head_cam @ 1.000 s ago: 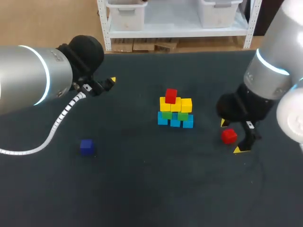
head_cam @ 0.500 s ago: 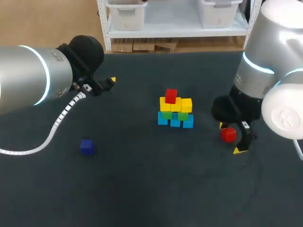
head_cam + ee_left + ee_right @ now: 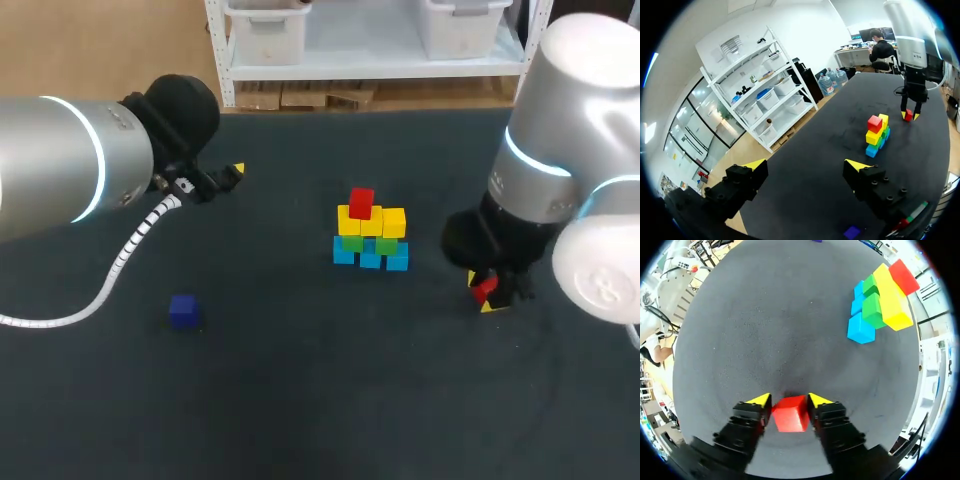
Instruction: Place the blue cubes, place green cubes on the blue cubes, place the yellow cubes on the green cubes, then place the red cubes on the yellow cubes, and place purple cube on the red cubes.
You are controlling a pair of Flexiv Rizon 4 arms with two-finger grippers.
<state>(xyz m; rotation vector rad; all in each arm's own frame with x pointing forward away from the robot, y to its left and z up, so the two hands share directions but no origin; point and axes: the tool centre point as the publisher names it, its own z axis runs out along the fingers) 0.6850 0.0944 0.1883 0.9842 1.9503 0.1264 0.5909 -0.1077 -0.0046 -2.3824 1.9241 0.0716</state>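
A stack of cubes (image 3: 370, 235) stands mid-table: blue cubes (image 3: 371, 257) at the bottom, green cubes (image 3: 352, 242) on them, yellow cubes (image 3: 371, 221) above, and one red cube (image 3: 361, 202) on top. To its right, on the table, lies a second red cube (image 3: 485, 288). My right gripper (image 3: 487, 293) stands down over it. In the right wrist view both fingers press the sides of this red cube (image 3: 790, 414), so the gripper (image 3: 790, 400) is shut on it. A purple cube (image 3: 182, 310) lies front left. My left gripper (image 3: 807, 165) hangs open and empty at the back left.
The dark table (image 3: 300, 400) has wide bare cloth at the front and between the stack and the purple cube. My left arm's white cable (image 3: 120, 262) hangs over the left side.
My right gripper came down around the loose red cube and its fingers closed from wide open onto the cube's sides. The left arm has stayed where it was.
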